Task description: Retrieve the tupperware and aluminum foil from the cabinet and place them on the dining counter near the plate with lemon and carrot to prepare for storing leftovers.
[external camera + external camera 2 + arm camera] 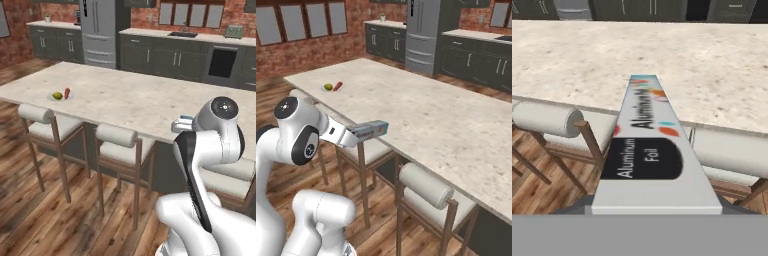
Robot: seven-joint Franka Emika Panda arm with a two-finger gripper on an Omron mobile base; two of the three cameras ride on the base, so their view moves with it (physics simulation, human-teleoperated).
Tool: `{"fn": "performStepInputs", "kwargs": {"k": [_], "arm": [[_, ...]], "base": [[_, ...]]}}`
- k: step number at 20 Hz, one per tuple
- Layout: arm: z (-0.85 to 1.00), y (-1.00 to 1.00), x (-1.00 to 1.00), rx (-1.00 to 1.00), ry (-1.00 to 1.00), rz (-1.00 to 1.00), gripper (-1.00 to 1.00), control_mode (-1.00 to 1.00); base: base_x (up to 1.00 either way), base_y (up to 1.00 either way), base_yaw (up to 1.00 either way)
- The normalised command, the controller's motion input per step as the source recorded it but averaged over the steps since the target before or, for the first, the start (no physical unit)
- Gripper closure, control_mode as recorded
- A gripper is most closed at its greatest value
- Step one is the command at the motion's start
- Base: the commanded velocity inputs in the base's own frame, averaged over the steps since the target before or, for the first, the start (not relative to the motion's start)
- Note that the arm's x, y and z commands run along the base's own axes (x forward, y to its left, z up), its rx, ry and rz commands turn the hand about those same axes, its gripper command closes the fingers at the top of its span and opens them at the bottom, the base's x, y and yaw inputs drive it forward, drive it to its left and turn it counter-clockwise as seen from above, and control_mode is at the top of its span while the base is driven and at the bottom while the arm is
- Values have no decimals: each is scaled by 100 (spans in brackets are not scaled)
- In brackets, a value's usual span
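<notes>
My gripper point(352, 135) is shut on the aluminum foil box point(370, 131), a long grey carton with a black label. In the hand view the aluminum foil box point(647, 147) stretches forward, its far end over the near edge of the dining counter point(577, 55) and hiding the fingertips. From the left base, a bit of the box point(184, 119) pokes out behind the arm's joint. The plate with lemon and carrot point(61, 95) lies far to the left on the counter, seen from the right base as lemon and carrot point(333, 86). The tupperware is out of view.
Padded stools point(118, 142) point(37, 119) line the counter's near side; one stool back point(425, 186) stands close under the box and another stool back point(546, 119) sits lower right. Fridge point(98, 31) and dark cabinets point(165, 55) stand behind the counter point(130, 97).
</notes>
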Motion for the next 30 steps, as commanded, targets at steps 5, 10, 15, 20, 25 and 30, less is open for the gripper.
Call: {"fn": "performStepInputs", "kwargs": {"k": [5, 10, 15, 20, 25, 30], "arm": [[0, 0, 0, 0, 0, 0, 100, 100], [0, 0, 0, 0, 0, 0, 100, 100], [0, 0, 0, 0, 0, 0, 100, 100], [0, 0, 0, 0, 0, 0, 100, 100], [0, 0, 0, 0, 0, 0, 100, 100], [0, 0, 0, 0, 0, 0, 100, 100]], "base": [[62, 100, -34], [64, 100, -29], [68, 100, -26], [71, 100, -26], [79, 100, -27], [92, 100, -34]]}}
